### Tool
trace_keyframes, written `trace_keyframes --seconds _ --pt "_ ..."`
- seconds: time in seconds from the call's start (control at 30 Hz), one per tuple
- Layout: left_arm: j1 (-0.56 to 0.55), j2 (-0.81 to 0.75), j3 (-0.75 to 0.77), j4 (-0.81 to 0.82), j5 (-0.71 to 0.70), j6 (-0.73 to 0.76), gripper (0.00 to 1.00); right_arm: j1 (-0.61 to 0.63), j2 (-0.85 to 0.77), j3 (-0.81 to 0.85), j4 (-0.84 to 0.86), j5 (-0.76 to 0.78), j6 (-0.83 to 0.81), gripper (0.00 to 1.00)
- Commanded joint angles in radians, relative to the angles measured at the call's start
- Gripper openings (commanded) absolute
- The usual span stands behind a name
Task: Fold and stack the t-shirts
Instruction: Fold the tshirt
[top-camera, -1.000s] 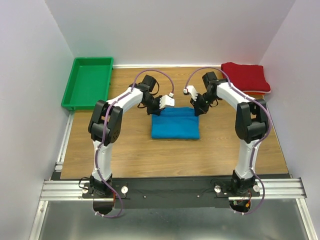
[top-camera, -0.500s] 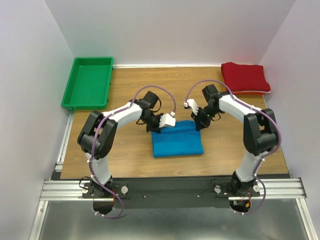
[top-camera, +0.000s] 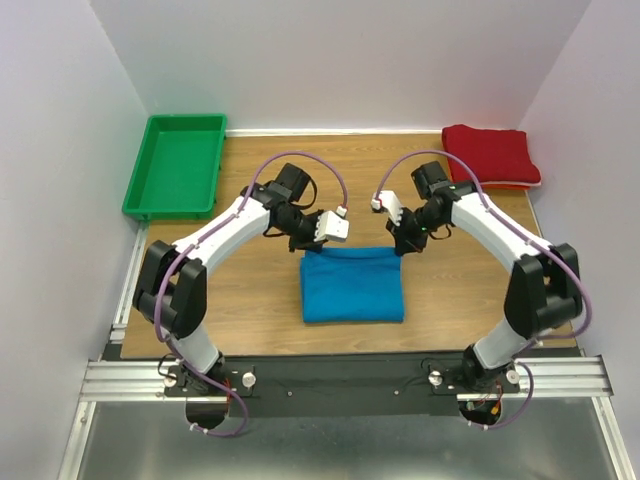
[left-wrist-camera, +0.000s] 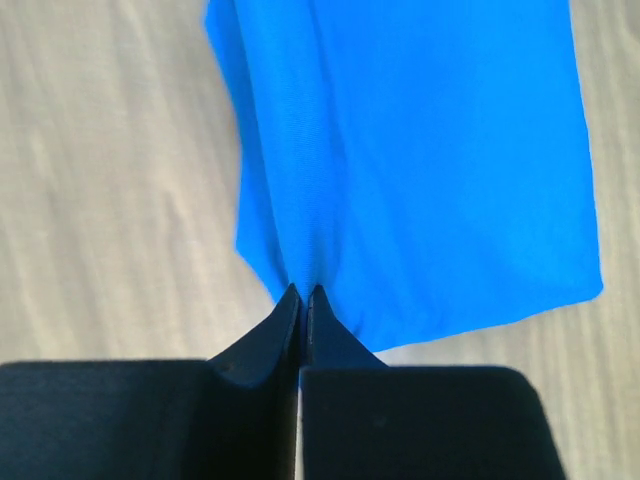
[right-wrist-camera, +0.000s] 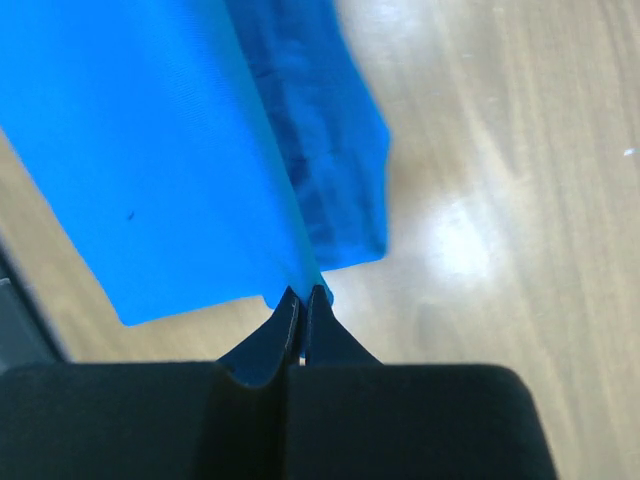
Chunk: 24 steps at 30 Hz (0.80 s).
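Note:
The bright blue t-shirt (top-camera: 352, 287) lies folded into a rectangle in the middle of the table. My left gripper (top-camera: 307, 251) sits at its far left corner and my right gripper (top-camera: 401, 247) at its far right corner. In the left wrist view the gripper (left-wrist-camera: 303, 292) is shut, pinching the blue cloth (left-wrist-camera: 430, 170), which puckers into the tips. In the right wrist view the gripper (right-wrist-camera: 304, 293) is shut on an edge of the blue cloth (right-wrist-camera: 150, 170), with darker folded layers beside it. The dark red t-shirt (top-camera: 491, 155) rests folded at the back right corner.
A green plastic tray (top-camera: 176, 164) stands at the back left, beside the table's left edge. White walls close in the back and both sides. The arms' bases are mounted on a metal rail (top-camera: 340, 378) along the near edge.
Both grippers have moved toward the near edge, and the blue t-shirt has slid that way with them. The red t-shirt and the tray have stayed put.

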Motion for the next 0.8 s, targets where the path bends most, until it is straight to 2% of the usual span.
trace_keyframes --seconds 0.0,0.13,0.23,0.3,0.37,0.47,0.5,0.53,0.57,0.6,0.67,0.77 --pt "0.045 0.105 0.072 -0.039 0.003 0.039 0.09 -0.034 0.154 0.080 -0.016 0.053 -0.062 0.01" --pt "0.108 0.265 0.124 -0.033 -0.012 0.066 0.12 -0.051 0.282 0.169 -0.003 0.055 -0.076 0.04" --pt "0.142 0.327 0.140 0.002 -0.025 0.065 0.15 -0.056 0.349 0.227 0.004 0.056 -0.067 0.05" --pt "0.154 0.350 0.161 0.017 -0.028 0.056 0.30 -0.057 0.371 0.254 0.005 0.059 -0.059 0.08" --pt "0.165 0.361 0.196 0.028 -0.019 0.028 0.38 -0.060 0.382 0.263 0.008 0.056 -0.045 0.10" --pt "0.176 0.340 0.230 0.048 0.000 -0.007 0.40 -0.069 0.368 0.283 0.017 0.055 -0.015 0.11" --pt "0.177 0.332 0.235 0.062 -0.005 -0.018 0.41 -0.075 0.365 0.289 0.017 0.055 -0.005 0.14" --pt "0.182 0.323 0.239 0.073 -0.011 -0.035 0.44 -0.079 0.362 0.307 0.020 0.062 0.016 0.40" --pt "0.185 0.297 0.241 0.080 -0.015 -0.059 0.45 -0.083 0.354 0.316 0.022 0.070 0.031 0.54" --pt "0.195 0.280 0.241 0.124 -0.034 -0.096 0.46 -0.092 0.353 0.329 0.023 0.082 0.048 0.73" --pt "0.214 0.219 0.217 0.190 -0.052 -0.209 0.51 -0.106 0.334 0.367 0.033 0.090 0.103 0.79" --pt "0.231 0.121 0.143 0.315 -0.075 -0.335 0.52 -0.120 0.302 0.395 0.034 0.082 0.191 0.79"
